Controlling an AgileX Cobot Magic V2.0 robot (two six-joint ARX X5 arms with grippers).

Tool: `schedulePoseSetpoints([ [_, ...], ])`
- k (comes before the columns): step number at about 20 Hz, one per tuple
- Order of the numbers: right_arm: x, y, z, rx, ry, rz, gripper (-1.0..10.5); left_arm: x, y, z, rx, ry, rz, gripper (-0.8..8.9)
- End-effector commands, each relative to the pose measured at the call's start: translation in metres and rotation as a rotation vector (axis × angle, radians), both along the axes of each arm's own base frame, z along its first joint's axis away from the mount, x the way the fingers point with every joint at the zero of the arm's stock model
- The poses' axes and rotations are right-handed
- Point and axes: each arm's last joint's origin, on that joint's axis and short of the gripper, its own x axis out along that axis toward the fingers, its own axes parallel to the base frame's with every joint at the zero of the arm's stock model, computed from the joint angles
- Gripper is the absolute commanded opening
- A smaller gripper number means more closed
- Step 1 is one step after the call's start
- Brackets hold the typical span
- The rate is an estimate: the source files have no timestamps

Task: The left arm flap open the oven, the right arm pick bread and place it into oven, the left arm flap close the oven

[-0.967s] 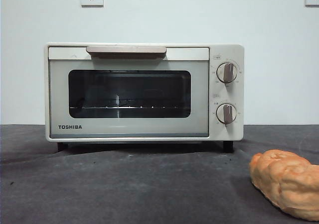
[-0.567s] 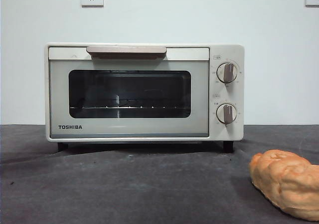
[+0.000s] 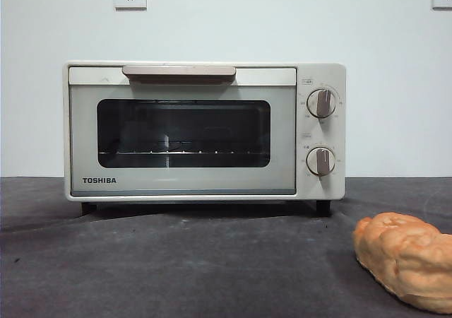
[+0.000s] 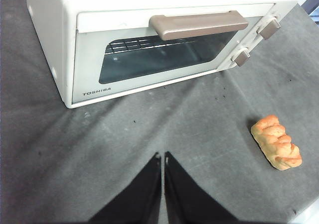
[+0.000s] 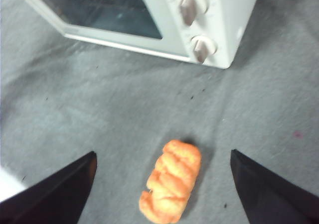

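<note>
Golden-orange lumpy bread loaf [image 5: 171, 181] lay on grey cloth, between wide-spread empty right gripper [image 5: 162, 184] jaws. Left gripper [image 4: 163, 158] closed, empty, facing shut cream-white toaster oven [image 4: 124, 59].

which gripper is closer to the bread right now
Right. The right gripper hangs open above the bread, with the loaf between its spread jaws. The left gripper is shut and sits over the mat in front of the oven, off to the loaf's side.
</note>
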Motion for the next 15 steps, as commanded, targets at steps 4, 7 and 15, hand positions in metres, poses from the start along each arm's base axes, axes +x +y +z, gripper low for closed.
schedulePoseSetpoints([
  [4, 0.006, 0.013, -0.014, 0.008, 0.1, 0.017, 4.3, 0.0, 0.0, 0.007, 0.004, -0.033, -0.012, 0.16],
  [7, 0.009, 0.025, -0.036, 0.004, 0.136, 0.009, 4.3, 0.0, 0.0, 0.007, 0.004, -0.033, -0.012, 0.16],
  [15, 0.005, 0.063, -0.113, -0.088, 0.201, -0.052, 4.3, 0.0, 0.0, 0.007, 0.004, -0.033, -0.012, 0.16],
])
